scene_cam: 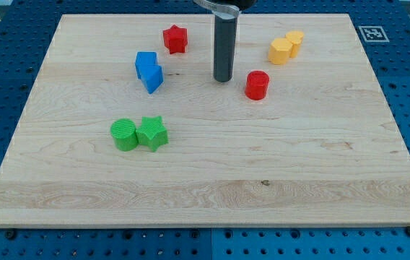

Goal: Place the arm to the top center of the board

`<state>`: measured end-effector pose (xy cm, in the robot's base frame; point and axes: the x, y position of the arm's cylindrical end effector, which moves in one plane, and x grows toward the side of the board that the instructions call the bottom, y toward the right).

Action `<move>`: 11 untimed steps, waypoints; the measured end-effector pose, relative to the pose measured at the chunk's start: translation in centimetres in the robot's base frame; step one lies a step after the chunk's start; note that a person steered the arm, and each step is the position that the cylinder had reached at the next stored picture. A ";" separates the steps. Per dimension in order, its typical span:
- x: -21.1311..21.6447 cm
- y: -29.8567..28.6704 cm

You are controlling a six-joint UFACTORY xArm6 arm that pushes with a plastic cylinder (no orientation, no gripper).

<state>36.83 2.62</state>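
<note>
My tip [223, 79] rests on the board [212, 188] in its upper half, a little right of the middle line and well short of the top edge; the rod [224, 47] rises straight up from it and leaves the view at the top, under a dark round mount. It is a bare rod with nothing that opens or closes, and it holds nothing; the tip touches no block. Just to the view's right of it, close but apart, stands the red cylinder [257, 85]. Up and to the view's left, near the top edge, sits the red star [175, 39], clearly apart from the rod. Farther left are the blue cube and blue triangle, close together, lying toward the left part of the upper half. Toward the top right corner lie the yellow hexagon and yellow heart, close together. Below the blue blocks, in the left half near mid-height, the green cylinder [124, 134] and green star [152, 133] sit side by side, touching, the cylinder nearer the left edge. The board lies on a blue perforated table [3, 65], and a black-and-white marker [371, 33] sits beside the top right corner.
</note>
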 end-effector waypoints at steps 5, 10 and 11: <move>-5.2 -1.2; -11.3 -5.0; -12.0 -8.3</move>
